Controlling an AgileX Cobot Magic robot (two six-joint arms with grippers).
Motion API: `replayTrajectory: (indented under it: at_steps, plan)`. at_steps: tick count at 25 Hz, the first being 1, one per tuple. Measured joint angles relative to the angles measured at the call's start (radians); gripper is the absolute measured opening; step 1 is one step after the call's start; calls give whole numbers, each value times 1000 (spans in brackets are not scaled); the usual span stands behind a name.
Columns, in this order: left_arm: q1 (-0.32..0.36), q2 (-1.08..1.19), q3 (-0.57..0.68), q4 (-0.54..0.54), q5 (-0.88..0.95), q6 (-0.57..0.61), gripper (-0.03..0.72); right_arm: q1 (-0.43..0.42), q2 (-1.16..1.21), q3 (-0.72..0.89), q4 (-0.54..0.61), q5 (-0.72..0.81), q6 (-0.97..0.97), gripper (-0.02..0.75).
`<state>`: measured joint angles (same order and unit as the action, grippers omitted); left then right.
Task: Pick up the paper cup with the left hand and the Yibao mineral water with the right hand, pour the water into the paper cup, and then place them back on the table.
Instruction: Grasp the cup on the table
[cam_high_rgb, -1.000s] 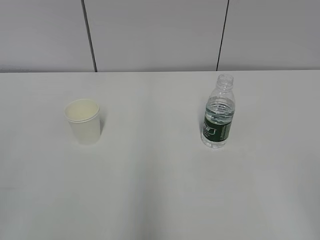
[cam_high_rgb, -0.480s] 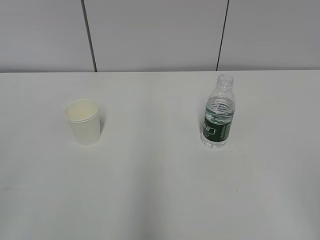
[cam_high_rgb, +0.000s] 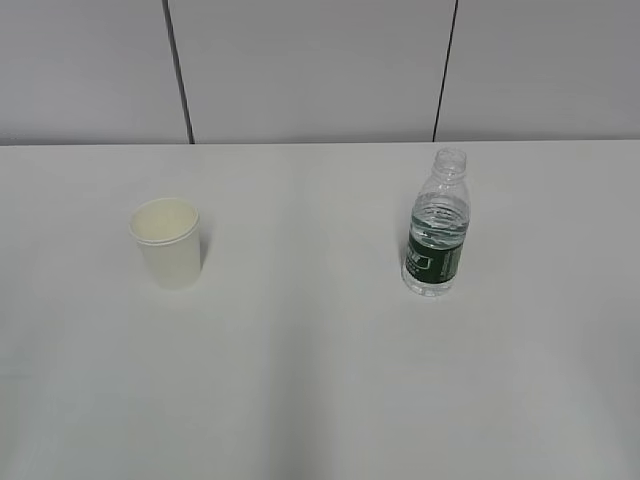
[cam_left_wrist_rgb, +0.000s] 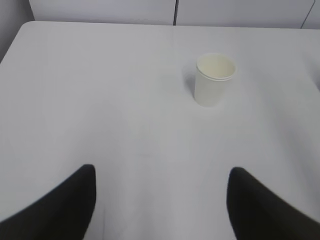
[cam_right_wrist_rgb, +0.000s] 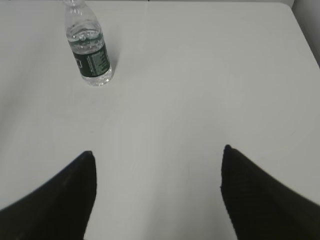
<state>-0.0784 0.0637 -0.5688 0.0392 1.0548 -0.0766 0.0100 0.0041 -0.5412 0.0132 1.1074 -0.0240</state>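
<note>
I see a pale cream paper cup (cam_high_rgb: 166, 242) on the plain white table (cam_high_rgb: 300, 380). Right of the cup, the clear Yibao mineral water (cam_high_rgb: 436, 224) bears a dark green band with white print.

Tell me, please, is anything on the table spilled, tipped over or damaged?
Nothing stands out. The paper cup and the Yibao mineral water both stand upright and apart on the table, which looks dry. The bottle has no cap.

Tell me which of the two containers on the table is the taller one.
The Yibao mineral water, the clear bottle with a dark green label, right of the exterior view. It stands taller than the short cream paper cup at left.
</note>
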Motion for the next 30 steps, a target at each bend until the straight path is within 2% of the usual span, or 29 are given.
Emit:
replayTrajectory:
  at_steps: [5, 10, 22, 23, 29, 30]
  plan:
    - [0, 132, -29, 1, -64, 0, 496, 0, 91, -40, 0, -51, 0, 571]
    - [-3, 244, -32, 2, -183, 0, 496, 0, 229, -59, 0, -303, 0, 571]
    - [-5, 473, -32, 2, -622, 0, 496, 0, 383, -59, -24, -564, 0, 571]
    - [-5, 492, -32, 2, -659, 0, 496, 0, 421, -53, -39, -634, 0, 571]
    - [-5, 621, -32, 27, -835, 0, 474, 0, 492, 6, -45, -754, 0, 571]
    - [-5, 648, -32, 30, -863, 0, 461, 0, 517, 50, -45, -826, 0, 571]
